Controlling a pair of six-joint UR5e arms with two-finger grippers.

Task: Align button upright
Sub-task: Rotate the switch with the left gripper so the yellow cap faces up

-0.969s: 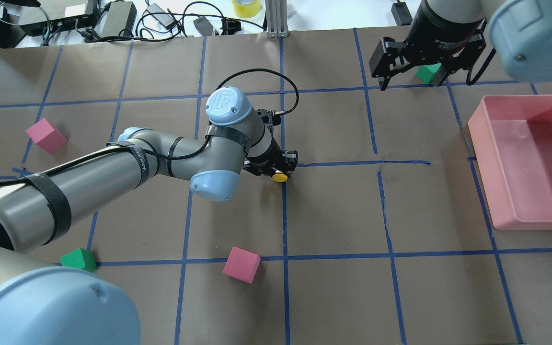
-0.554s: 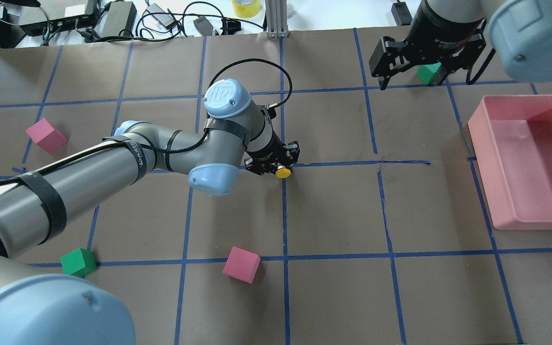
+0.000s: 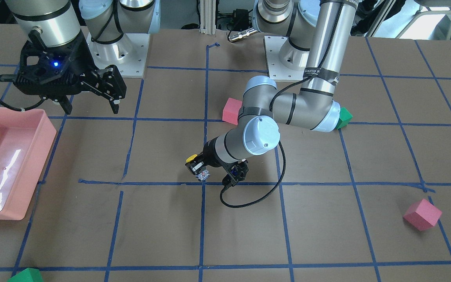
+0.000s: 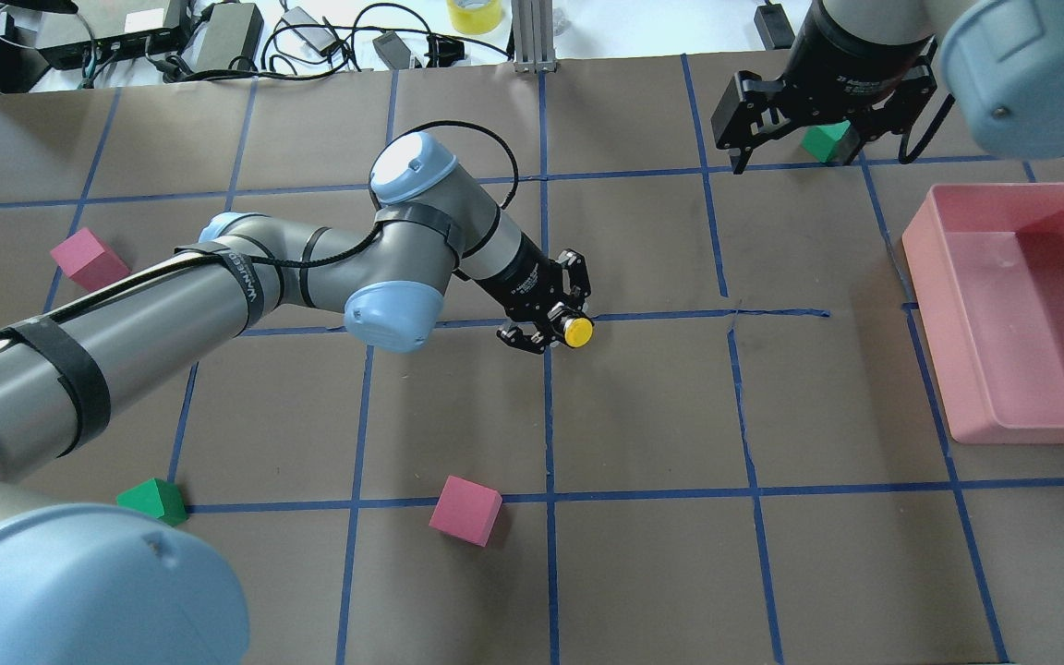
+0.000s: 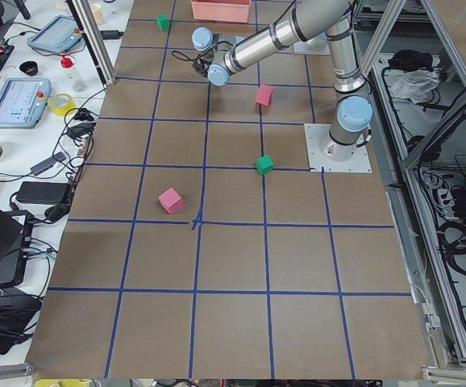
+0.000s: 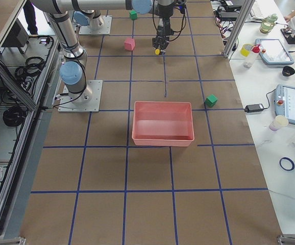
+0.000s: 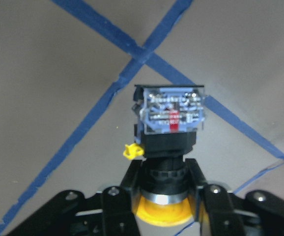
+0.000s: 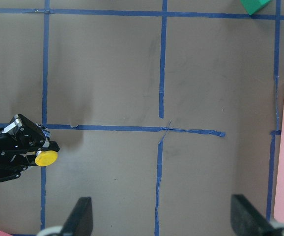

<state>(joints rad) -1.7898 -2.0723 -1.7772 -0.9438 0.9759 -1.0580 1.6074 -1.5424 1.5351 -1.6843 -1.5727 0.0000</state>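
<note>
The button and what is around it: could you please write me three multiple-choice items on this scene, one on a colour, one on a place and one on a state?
1. What colour is the tray?
A. green
B. pink
C. yellow

2. Where is the button?
A. in the tray
B. hidden from every view
C. held in the left gripper

3. The right gripper is:
A. open, holding nothing
B. shut on the button
C. shut on the tray's rim

Answers:
1 B: the overhead and front-facing views both show it pink.
2 C: the left wrist view shows the button clamped by its black body, and the overhead view shows its yellow cap at that gripper's tip.
3 A: the front-facing view shows it spread wide with nothing gripped.
</note>
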